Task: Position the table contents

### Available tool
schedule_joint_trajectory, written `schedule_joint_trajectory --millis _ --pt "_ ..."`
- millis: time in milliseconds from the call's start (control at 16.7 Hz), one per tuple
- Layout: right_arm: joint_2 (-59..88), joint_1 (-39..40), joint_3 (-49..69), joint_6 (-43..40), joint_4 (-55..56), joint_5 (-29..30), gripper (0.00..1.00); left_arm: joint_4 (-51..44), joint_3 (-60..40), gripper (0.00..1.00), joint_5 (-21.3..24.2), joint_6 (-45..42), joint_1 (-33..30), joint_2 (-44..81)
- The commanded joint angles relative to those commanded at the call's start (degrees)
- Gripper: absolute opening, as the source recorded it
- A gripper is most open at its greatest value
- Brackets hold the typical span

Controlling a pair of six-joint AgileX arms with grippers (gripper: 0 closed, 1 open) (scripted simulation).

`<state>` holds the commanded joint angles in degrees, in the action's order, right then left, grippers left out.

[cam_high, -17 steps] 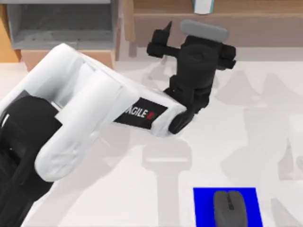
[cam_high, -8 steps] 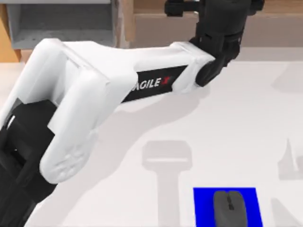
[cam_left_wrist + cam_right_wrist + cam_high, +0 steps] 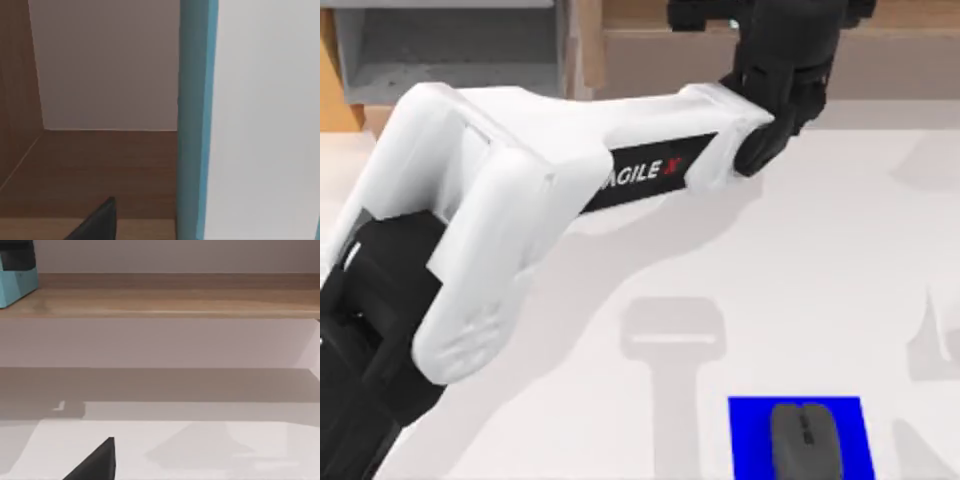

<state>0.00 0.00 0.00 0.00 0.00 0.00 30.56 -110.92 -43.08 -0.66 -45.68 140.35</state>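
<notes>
The mouse (image 3: 806,440) and its blue mat (image 3: 750,435) are cut off by the top view's lower edge. The left gripper (image 3: 770,15) runs past the upper edge, fingers unseen.

Matt plastics, plain wood, smooth white top.
Arm (image 3: 510,190): smooth white shell w/ black matt parts. Mouse (image 3: 807,437): dark grey matt plastic, on flat blue mat (image 3: 748,435). Table (image 3: 840,270): smooth, matt white. Shelf (image 3: 160,300): light wood, faint grain. Item (image 3: 260,120): smooth white face, light-blue edge.

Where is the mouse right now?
In the top view the mouse lies on a blue mat at the table's near edge, right of the middle, far from the left arm's gripper.
</notes>
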Motion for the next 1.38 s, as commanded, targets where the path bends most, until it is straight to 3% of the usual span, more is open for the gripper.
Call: schedule_joint_trajectory --millis 420,1200,1380 --pt "0.0 0.0 0.0 0.0 0.0 0.0 1.0 -2.16 -4.66 1.0 1.01 0.05 0.97 2.24" --pt "0.0 0.0 0.0 0.0 0.0 0.0 1.0 -2.16 -4.66 0.02 1.01 0.05 0.97 2.24" --pt "0.0 0.0 0.0 0.0 0.0 0.0 1.0 -2.16 -4.66 0.0 1.01 0.05 0.97 2.24"
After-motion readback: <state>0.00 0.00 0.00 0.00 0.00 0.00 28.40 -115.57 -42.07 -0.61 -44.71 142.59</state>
